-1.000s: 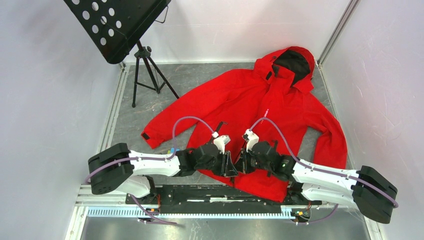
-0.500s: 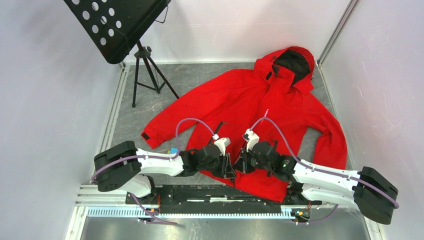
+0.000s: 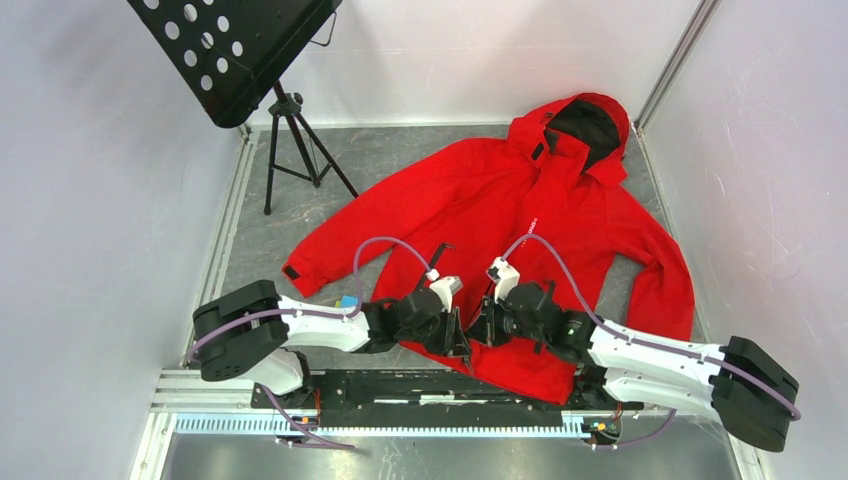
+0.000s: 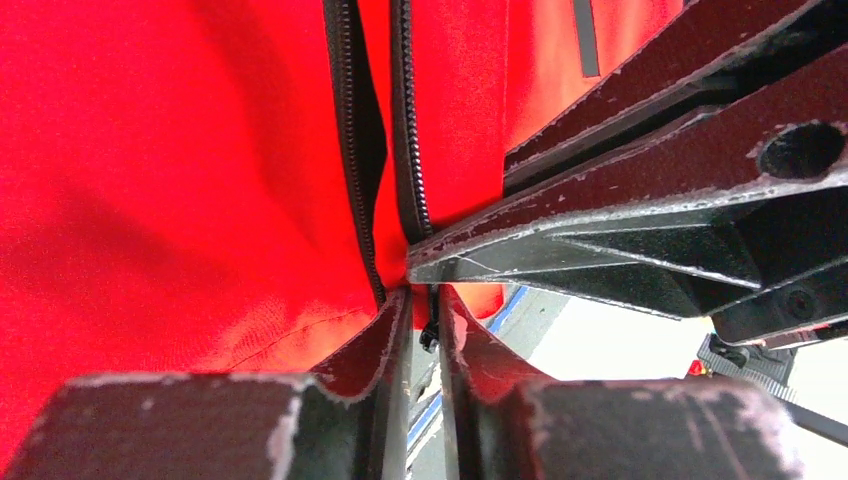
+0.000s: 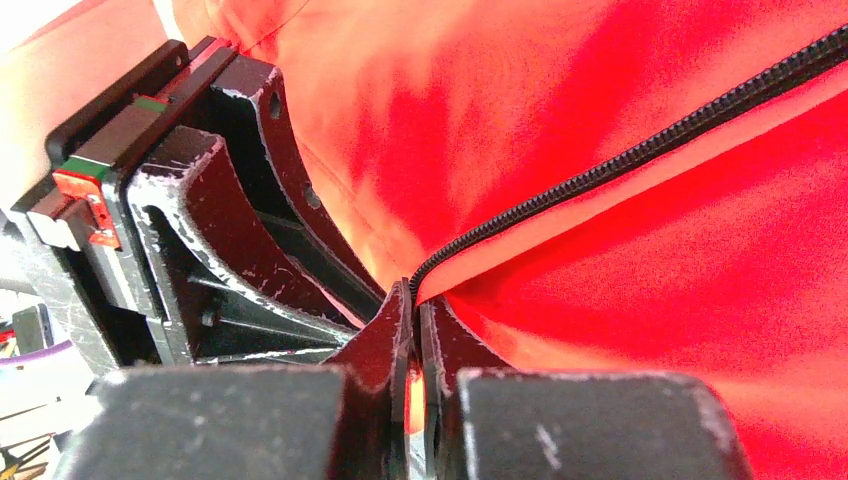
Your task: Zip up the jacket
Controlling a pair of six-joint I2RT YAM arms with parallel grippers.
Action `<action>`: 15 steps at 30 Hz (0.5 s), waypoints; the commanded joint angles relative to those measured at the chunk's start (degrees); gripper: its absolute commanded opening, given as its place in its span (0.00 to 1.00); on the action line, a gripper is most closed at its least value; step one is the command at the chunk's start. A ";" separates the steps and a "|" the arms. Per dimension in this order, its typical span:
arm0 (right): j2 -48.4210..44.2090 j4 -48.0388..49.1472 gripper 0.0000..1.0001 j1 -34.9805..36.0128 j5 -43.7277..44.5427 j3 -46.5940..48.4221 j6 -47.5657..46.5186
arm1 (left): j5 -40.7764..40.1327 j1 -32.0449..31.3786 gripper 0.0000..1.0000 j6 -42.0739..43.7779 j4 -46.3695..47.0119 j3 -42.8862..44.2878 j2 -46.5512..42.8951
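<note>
The red jacket (image 3: 500,200) lies flat on the grey table, hood (image 3: 585,125) at the far right and hem toward the arms. Its front is open low down: two black zip rows (image 4: 345,150) run apart in the left wrist view. My left gripper (image 3: 461,338) and right gripper (image 3: 479,333) meet tip to tip at the hem's centre. The left gripper (image 4: 423,292) is closing on the bottom end of one zip edge. The right gripper (image 5: 413,297) is shut on the other zip edge, whose teeth (image 5: 620,160) run off up to the right.
A black perforated music stand (image 3: 230,50) on a tripod (image 3: 295,150) stands at the far left. White walls close in both sides. The jacket's sleeves (image 3: 330,250) spread left and right (image 3: 670,285). A metal rail (image 3: 400,420) runs along the near edge.
The left arm's elbow has shifted slightly right. The left gripper has closed further and the right stays shut at the hem's centre, nearly in the same place.
</note>
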 commanded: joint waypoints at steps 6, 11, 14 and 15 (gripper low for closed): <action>-4.02 -4.01 0.44 -1.95 0.41 -0.43 -7.96 | 1.01 -0.03 0.02 5.73 6.48 -1.43 -2.49; -10.19 0.84 0.69 -7.92 -9.85 -6.33 -13.48 | 2.77 0.46 0.02 7.44 9.92 -3.12 -4.16; -11.91 8.88 0.68 -10.56 -18.65 -10.46 -12.48 | 4.49 0.66 0.02 8.39 10.99 -3.43 -4.41; -11.58 10.67 0.67 -10.80 -20.27 -11.32 -12.27 | 4.61 0.75 0.02 8.49 10.99 -3.41 -4.36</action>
